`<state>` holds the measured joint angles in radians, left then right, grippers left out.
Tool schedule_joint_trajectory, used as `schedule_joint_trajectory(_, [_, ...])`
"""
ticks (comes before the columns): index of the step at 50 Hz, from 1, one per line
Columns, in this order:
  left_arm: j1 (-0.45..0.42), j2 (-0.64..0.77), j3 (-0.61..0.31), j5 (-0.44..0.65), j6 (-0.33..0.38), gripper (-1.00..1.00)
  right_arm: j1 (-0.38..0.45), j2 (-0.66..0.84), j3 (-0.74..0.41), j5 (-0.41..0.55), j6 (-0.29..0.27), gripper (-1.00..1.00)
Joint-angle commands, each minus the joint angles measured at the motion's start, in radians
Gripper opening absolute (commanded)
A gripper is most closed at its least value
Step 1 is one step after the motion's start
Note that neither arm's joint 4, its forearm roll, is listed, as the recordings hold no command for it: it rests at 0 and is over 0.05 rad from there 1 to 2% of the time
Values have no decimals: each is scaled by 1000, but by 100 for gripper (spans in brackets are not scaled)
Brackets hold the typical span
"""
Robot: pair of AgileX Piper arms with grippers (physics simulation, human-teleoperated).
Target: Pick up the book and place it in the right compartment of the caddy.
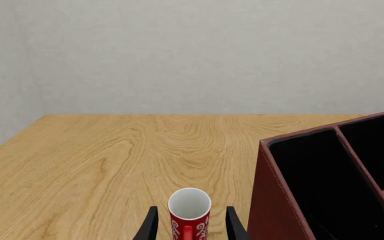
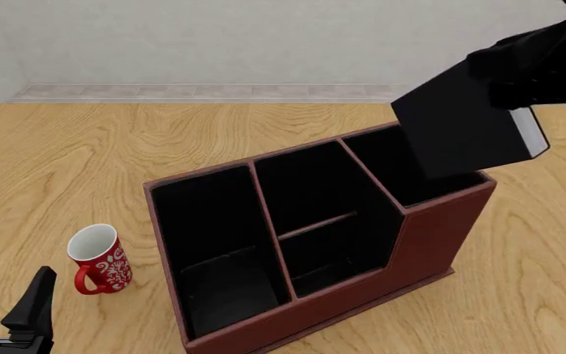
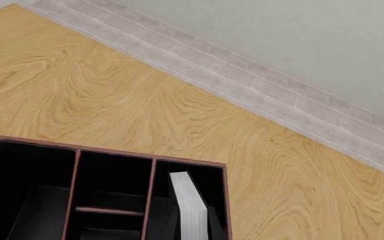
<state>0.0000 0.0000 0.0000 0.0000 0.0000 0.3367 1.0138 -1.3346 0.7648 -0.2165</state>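
The black book (image 2: 460,133) with white page edges hangs tilted at the far right, my right gripper (image 2: 519,81) shut on its upper end. Its lower corner is still above the right compartment (image 2: 382,162) of the reddish-brown caddy (image 2: 430,221). In the right wrist view the book (image 3: 190,210) shows edge-on above that end section (image 3: 213,182) of the caddy (image 3: 112,150). My left gripper (image 2: 3,291) stands open near the table's front left edge, holding nothing.
A red-and-white mug (image 2: 101,258) stands upright left of the caddy, just ahead of my left fingers (image 1: 150,225). In the left wrist view the mug (image 1: 189,212) appears between them, with the caddy's side wall (image 1: 272,200) close by.
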Motion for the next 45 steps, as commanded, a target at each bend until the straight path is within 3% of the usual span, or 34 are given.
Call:
schedule_joint_trajectory(1, [0,0,0,0,0,100,7,-4,22,-34,34,-100])
schedule_joint_trajectory(45, [0,0,0,0,0,100,22,13,130,-106,74,-100])
